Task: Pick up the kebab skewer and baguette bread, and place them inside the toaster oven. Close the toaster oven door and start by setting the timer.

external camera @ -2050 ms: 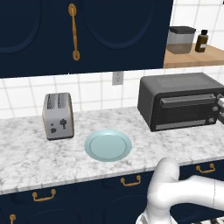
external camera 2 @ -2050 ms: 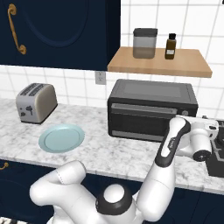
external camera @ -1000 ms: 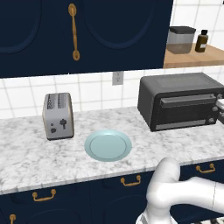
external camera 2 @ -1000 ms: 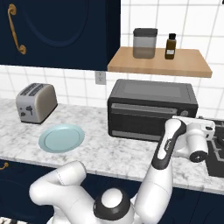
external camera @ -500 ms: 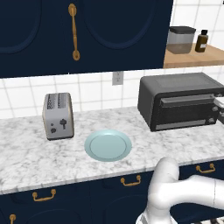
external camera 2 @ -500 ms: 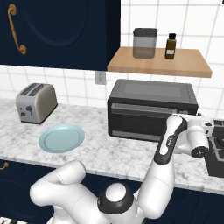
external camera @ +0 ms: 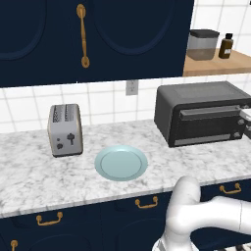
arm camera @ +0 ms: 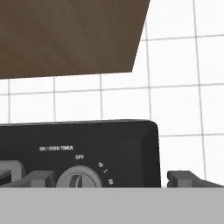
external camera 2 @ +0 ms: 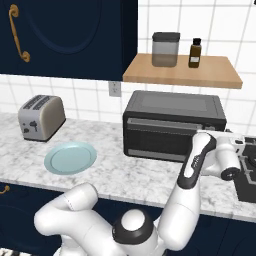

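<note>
Gripper wide open, empty, before toaster oven timer knob. Marble counter under navy cabinets; pale blue plate near front edge.

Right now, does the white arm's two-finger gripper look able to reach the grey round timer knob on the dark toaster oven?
Probably yes: the open gripper faces the timer knob on the toaster oven, with nothing between.
</note>
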Available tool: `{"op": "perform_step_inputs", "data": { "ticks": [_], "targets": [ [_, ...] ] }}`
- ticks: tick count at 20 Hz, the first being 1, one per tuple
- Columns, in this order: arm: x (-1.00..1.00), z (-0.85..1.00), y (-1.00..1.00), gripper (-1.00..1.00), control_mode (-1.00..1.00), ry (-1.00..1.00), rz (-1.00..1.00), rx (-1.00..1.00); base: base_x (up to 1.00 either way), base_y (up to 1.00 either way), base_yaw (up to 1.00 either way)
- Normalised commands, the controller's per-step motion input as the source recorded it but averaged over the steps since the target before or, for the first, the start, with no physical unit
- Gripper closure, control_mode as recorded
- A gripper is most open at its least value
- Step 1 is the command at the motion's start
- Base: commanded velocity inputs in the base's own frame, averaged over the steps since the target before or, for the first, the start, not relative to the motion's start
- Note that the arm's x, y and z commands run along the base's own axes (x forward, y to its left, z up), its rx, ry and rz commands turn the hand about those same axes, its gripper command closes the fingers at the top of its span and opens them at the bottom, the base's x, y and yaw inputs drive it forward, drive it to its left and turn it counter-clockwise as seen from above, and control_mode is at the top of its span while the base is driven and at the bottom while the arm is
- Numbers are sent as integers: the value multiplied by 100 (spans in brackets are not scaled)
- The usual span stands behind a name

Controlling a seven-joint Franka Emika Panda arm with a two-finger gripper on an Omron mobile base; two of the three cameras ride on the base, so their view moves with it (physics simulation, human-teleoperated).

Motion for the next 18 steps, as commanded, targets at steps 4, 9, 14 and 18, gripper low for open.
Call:
{"op": "perform_step_inputs", "data": {
  "ticks": [4,9,14,18],
  "targets": [
    [0,-3,-29,-100,-100,-4,0,0,0,0,0],
    [0,-4,-27,-100,-100,-4,0,0,0,0,0],
    [0,0,-12,-100,-100,-3,0,0,0,0,0],
    [0,0,-1,100,-100,-1,-2,0,0,0,0]
  ]
}}
